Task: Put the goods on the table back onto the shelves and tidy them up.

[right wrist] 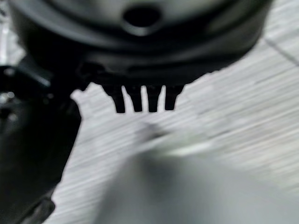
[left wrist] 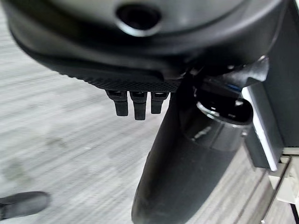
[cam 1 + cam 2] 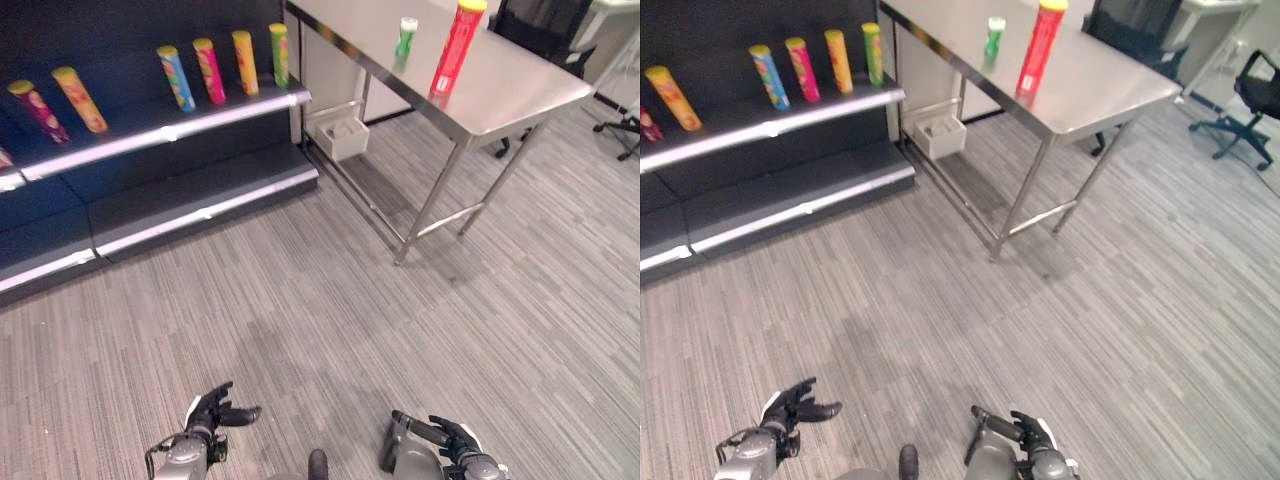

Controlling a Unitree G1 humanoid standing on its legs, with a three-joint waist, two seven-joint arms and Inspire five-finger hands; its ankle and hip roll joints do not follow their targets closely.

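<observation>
Red canister (image 3: 456, 47) upright on the steel table (image 3: 520, 95), small green bottle (image 3: 407, 36) just beside it. Seven more tubes (image 3: 209, 70) standing on the dark shelf (image 3: 150, 130) to the left. Left hand (image 3: 213, 411) and right hand (image 3: 445, 436) low over grey carpet (image 3: 330, 300), fingers loosely spread, holding nothing.

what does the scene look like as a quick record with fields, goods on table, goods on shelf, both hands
table goods: tall red can and small green bottle, both upright on the steel table
shelf goods: seven colourful cans standing on the upper shelf
left hand: open, empty, low over carpet
right hand: open, empty, low over carpet
</observation>
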